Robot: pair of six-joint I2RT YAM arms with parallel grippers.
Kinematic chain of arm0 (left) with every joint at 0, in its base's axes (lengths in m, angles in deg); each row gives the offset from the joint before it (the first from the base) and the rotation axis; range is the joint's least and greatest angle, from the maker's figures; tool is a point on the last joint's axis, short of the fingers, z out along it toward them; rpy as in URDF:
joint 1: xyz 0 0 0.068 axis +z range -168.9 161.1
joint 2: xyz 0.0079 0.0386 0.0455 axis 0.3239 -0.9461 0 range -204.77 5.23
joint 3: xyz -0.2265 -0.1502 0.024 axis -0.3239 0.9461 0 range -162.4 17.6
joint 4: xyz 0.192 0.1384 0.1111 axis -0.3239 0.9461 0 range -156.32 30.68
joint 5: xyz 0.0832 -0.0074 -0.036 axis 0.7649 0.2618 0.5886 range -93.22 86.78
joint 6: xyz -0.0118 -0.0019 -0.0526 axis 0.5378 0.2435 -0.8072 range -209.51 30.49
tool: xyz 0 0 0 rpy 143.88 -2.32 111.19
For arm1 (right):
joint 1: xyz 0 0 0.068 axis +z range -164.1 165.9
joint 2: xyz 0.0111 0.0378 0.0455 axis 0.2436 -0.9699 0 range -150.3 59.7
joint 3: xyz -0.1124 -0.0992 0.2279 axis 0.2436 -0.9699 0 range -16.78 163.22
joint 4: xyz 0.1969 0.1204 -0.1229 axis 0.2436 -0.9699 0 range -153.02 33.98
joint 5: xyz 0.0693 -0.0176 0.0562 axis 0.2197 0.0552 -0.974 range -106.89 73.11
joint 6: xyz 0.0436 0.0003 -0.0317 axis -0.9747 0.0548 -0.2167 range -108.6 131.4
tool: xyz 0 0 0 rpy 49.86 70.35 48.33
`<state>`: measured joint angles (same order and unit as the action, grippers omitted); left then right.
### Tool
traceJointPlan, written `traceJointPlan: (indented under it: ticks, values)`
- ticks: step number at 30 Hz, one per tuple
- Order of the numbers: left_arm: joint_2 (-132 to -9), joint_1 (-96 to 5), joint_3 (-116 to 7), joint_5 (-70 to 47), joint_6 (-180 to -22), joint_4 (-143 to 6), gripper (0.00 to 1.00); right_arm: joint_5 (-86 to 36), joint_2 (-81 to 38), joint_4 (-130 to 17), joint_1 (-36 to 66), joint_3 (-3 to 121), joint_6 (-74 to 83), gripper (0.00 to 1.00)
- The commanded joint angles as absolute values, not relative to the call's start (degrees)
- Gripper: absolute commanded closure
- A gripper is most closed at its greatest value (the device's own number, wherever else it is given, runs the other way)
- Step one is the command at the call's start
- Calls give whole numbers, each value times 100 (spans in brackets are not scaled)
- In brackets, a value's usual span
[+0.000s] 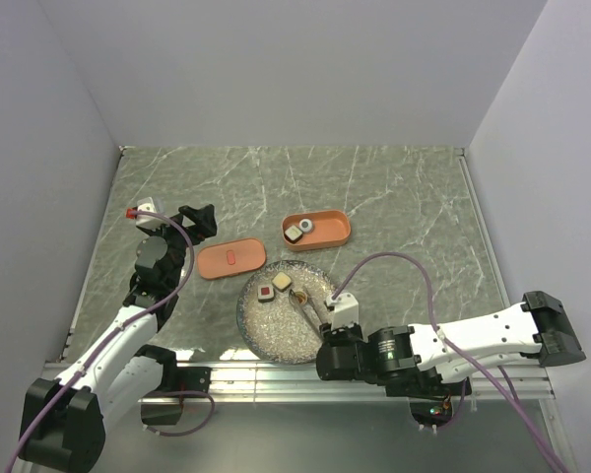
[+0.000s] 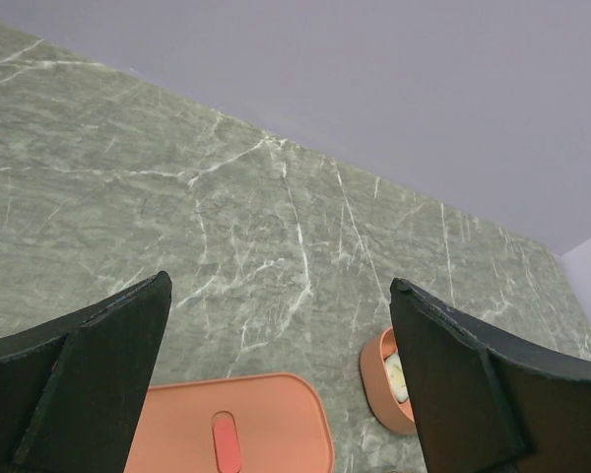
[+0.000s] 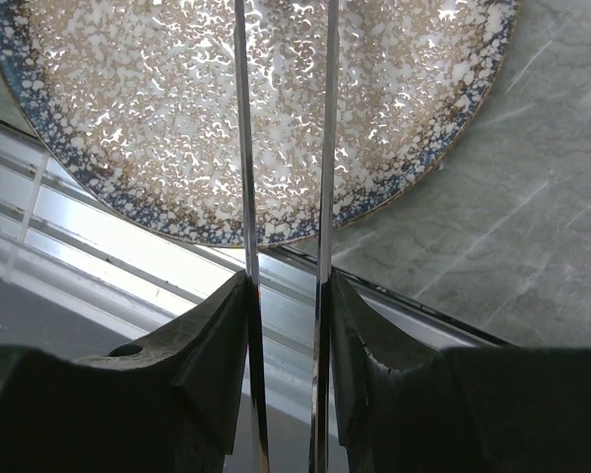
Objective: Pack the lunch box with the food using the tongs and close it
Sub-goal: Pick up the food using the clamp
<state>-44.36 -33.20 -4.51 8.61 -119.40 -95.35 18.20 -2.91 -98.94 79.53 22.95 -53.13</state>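
The salmon-orange lunch box (image 1: 335,232) stands open behind the plate, with two pieces of food (image 1: 294,234) in its left end. Its flat lid (image 1: 230,259) lies to its left on the table. A red-topped piece (image 1: 266,293) and a cream piece (image 1: 282,282) rest on the speckled plate (image 1: 276,335). My right gripper (image 1: 331,313) (image 3: 288,286) is shut on the thin metal tongs (image 1: 313,304) (image 3: 244,148). The tongs reach over the plate to a brown piece (image 1: 297,294); I cannot tell whether their tips pinch it. My left gripper (image 1: 199,219) (image 2: 281,284) hangs open above the lid (image 2: 266,424), holding nothing.
An aluminium rail (image 1: 276,379) (image 3: 128,236) runs along the table's near edge, just under the plate's rim (image 3: 276,232). Grey walls close in the table on the left, back and right. A purple cable (image 1: 414,266) loops above the right arm.
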Motion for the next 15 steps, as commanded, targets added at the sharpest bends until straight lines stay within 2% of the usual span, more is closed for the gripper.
traceJointPlan:
  ticks: [1,15]
  values:
    - [-4338,-3287,-446,820,-12044,-9638,0,2239,-244,-10058,7977,2576,-5434,72]
    - [-4338,-3296,-437,820,-12053,-9664,1,2231,37,-9654,7151,2638,-4345,74]
